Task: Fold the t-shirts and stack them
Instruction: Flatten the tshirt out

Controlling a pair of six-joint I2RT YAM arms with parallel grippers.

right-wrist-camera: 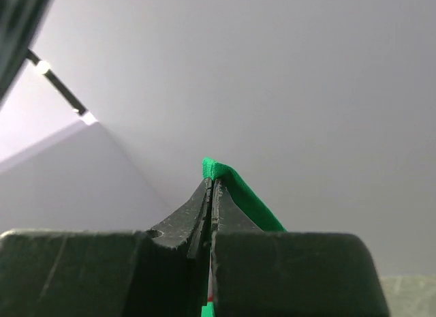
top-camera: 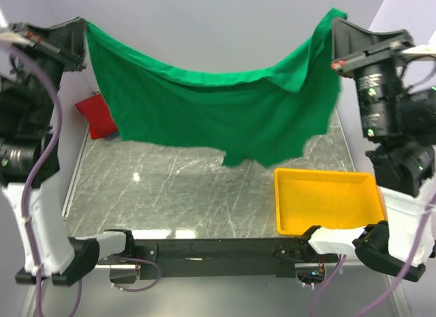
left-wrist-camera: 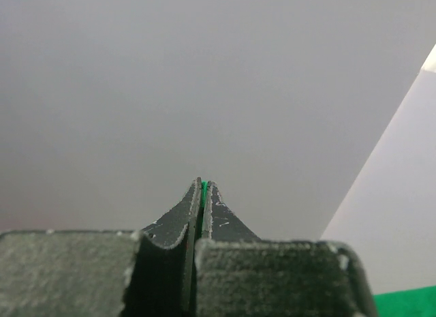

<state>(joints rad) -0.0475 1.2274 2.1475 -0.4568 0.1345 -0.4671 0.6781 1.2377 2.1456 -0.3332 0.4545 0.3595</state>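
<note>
Green t-shirt (top-camera: 218, 112) hangs in the air, spread wide between the two claws and raised over the surface (top-camera: 177, 194). Its top edge sags in a shallow curve from 10 o'clock to 2 o'clock in the top view. Its lower hem is uneven and reaches lowest just right of centre, where a flap dips toward 5 o'clock. From above I cannot tell whether that flap touches the surface.

The left claw (top-camera: 82, 32), up at 10 o'clock, pinches the shirt's left upper corner. In the left wrist view its fingers (left-wrist-camera: 219, 218) are pressed together, with only a thin sliver of green showing between the tips. A patch of the same green sits in that view's 5 o'clock corner.

The right claw (top-camera: 335, 27), up at 2 o'clock, pinches the opposite upper corner. In the right wrist view its fingers (right-wrist-camera: 194, 218) are likewise pressed together. A fold of green cloth pokes out above the tips and runs down toward 4 o'clock.

The red t-shirt (top-camera: 95, 116) lies folded at 9 o'clock, at the far left edge of the surface, and the green shirt's hanging left side partly hides it.

The yellow tray (top-camera: 327, 198) rests on the surface at 4 o'clock, near the right arm's base and well apart from the red t-shirt.

The surface is grey stone with white veins, and a pale wall (top-camera: 204, 24) stands behind the hanging shirt.
</note>
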